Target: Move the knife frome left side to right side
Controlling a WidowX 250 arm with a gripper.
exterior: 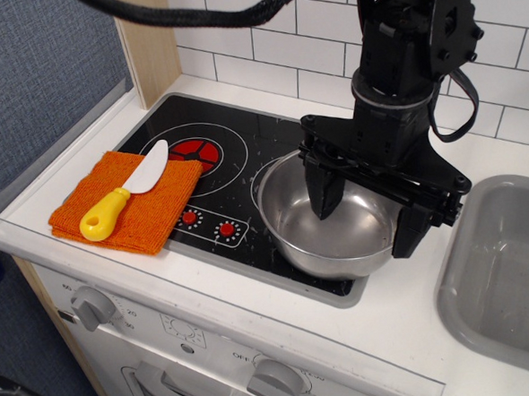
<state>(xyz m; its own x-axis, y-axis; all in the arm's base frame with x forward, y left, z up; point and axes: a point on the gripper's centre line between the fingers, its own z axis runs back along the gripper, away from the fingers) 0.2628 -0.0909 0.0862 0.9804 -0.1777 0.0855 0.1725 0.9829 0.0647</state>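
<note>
The knife (125,193) has a chunky yellow handle and a rounded white blade. It lies diagonally on an orange cloth (130,204) at the left of the toy stove, blade pointing up and right. My gripper (366,217) is black and open, hanging over the steel bowl (329,221) to the right of the knife. One finger (325,192) hangs inside the bowl, the other (412,229) at its right rim. The gripper holds nothing.
The black cooktop (231,160) has a red burner (194,151) and two red knobs (208,222). A grey sink (507,264) lies at the right. White tiled wall behind, wooden post at the back left.
</note>
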